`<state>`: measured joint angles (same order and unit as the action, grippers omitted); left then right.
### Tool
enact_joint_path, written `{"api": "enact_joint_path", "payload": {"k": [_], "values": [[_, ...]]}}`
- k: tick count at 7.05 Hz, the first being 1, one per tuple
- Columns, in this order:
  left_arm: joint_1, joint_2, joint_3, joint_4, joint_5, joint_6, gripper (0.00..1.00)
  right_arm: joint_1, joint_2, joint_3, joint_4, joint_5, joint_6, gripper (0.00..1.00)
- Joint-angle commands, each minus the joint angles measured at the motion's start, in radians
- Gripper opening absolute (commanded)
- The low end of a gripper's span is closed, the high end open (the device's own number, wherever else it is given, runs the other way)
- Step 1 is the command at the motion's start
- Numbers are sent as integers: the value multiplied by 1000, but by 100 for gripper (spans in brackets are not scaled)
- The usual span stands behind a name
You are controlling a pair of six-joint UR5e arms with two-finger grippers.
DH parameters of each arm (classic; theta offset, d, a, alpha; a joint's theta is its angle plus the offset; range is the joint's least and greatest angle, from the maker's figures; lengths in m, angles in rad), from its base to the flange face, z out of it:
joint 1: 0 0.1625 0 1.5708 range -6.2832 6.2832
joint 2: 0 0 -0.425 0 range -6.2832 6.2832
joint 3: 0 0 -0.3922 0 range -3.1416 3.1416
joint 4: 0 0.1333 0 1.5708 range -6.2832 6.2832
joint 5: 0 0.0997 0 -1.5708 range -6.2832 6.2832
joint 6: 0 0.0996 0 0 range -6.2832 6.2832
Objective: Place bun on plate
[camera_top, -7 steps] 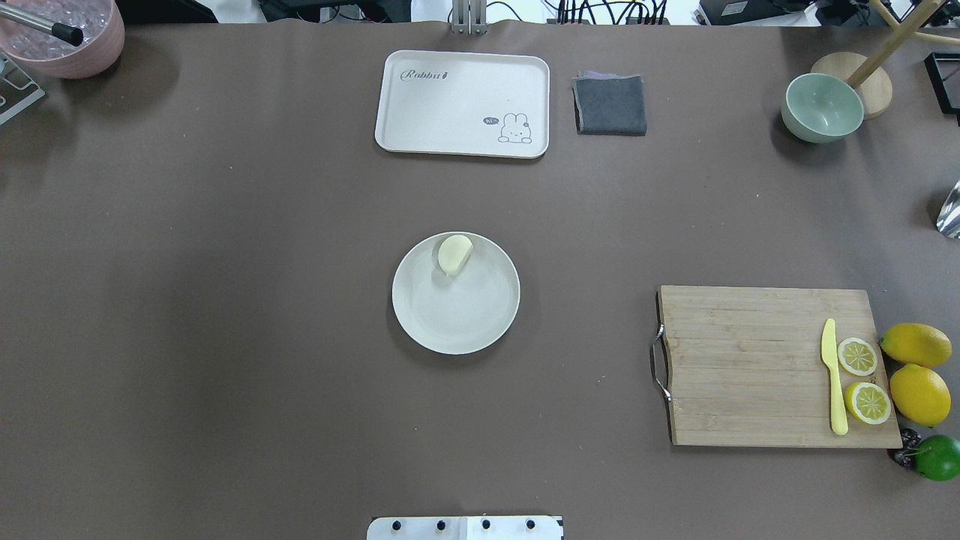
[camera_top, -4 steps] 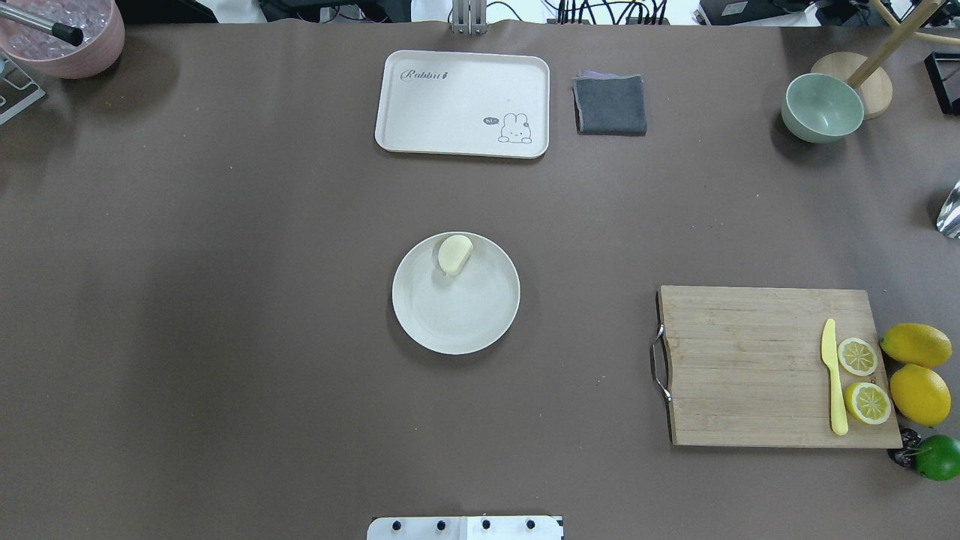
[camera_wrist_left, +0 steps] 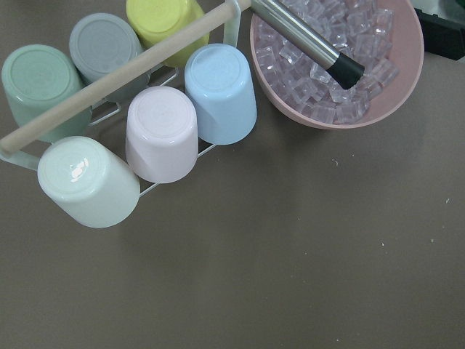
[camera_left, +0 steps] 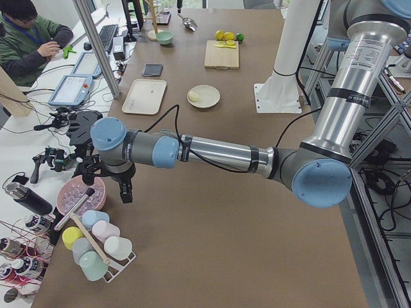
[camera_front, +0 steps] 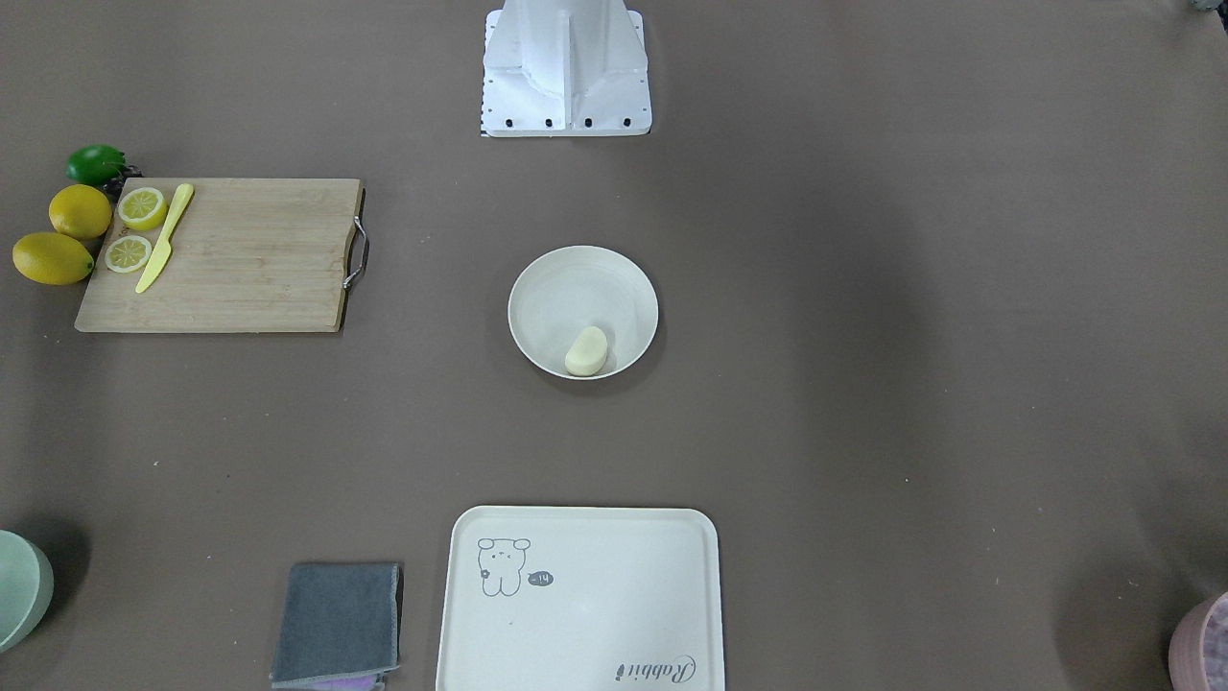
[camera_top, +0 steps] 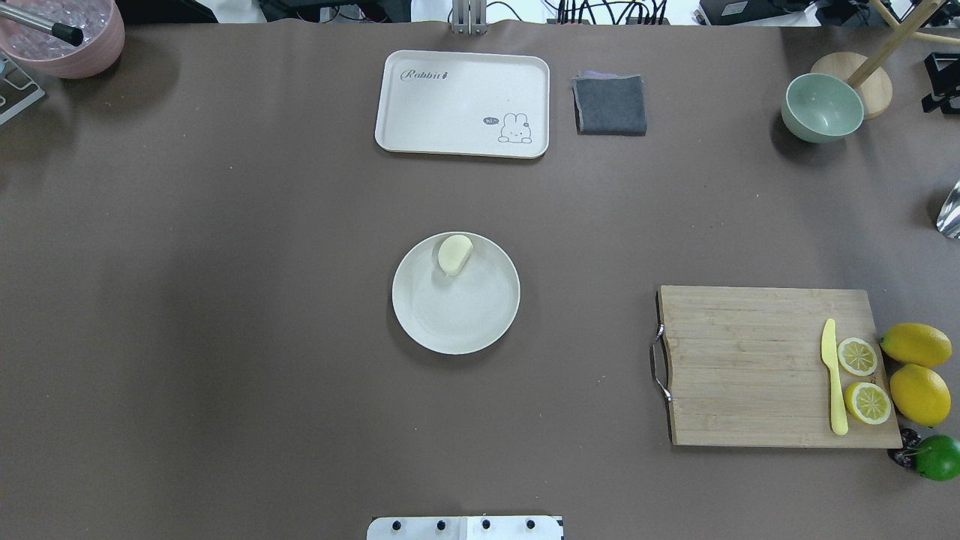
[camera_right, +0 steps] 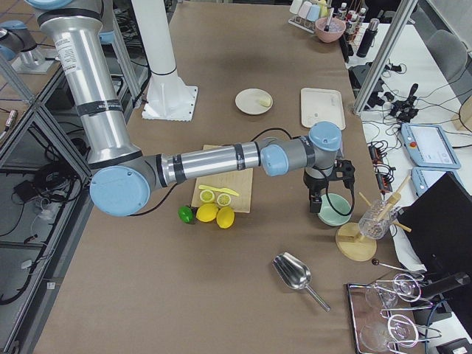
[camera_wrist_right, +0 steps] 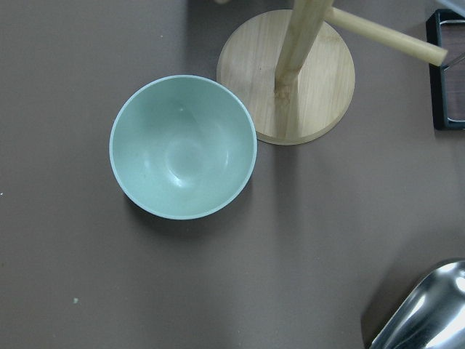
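Observation:
The bun (camera_top: 454,253) is a small pale cream lump lying inside the round off-white plate (camera_top: 456,330), against its far rim, mid-table; the front-facing view shows the bun (camera_front: 586,351) and plate (camera_front: 537,288) as well. Nothing touches them. Far off at the table's left end, my left gripper (camera_left: 106,183) hangs over a pink bowl of ice (camera_wrist_left: 341,65) and a cup rack (camera_wrist_left: 152,131). At the right end my right gripper (camera_right: 324,198) hovers above a green bowl (camera_wrist_right: 183,147). Only the side views show the grippers, and both are open.
A cream tray (camera_top: 463,103) and a grey cloth (camera_top: 610,105) lie at the far edge. The cutting board (camera_top: 750,367) at the right carries a yellow knife and lemon halves, with lemons (camera_top: 916,345) and a lime beside it. A wooden stand (camera_wrist_right: 290,80) and metal scoop (camera_wrist_right: 429,313) flank the green bowl. A person (camera_left: 26,38) sits beyond the table.
The bun and the plate have not moved. A dark part at the overhead view's upper right edge has shifted slightly.

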<state>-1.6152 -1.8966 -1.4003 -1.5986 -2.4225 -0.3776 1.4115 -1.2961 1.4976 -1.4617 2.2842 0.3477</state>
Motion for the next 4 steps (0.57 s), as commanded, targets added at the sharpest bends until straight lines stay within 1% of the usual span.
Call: {"api": "enact_joint_path", "payload": {"k": [1, 3, 4], "values": [[21, 13, 27, -94, 2, -1, 98, -2, 0, -2, 6, 1, 0, 100], [47, 13, 93, -164, 0, 79, 98, 0, 0, 1, 6, 8, -1, 100], [51, 13, 92, -161, 0, 77, 98, 0, 0, 7, 4, 9, 0, 100]]}}
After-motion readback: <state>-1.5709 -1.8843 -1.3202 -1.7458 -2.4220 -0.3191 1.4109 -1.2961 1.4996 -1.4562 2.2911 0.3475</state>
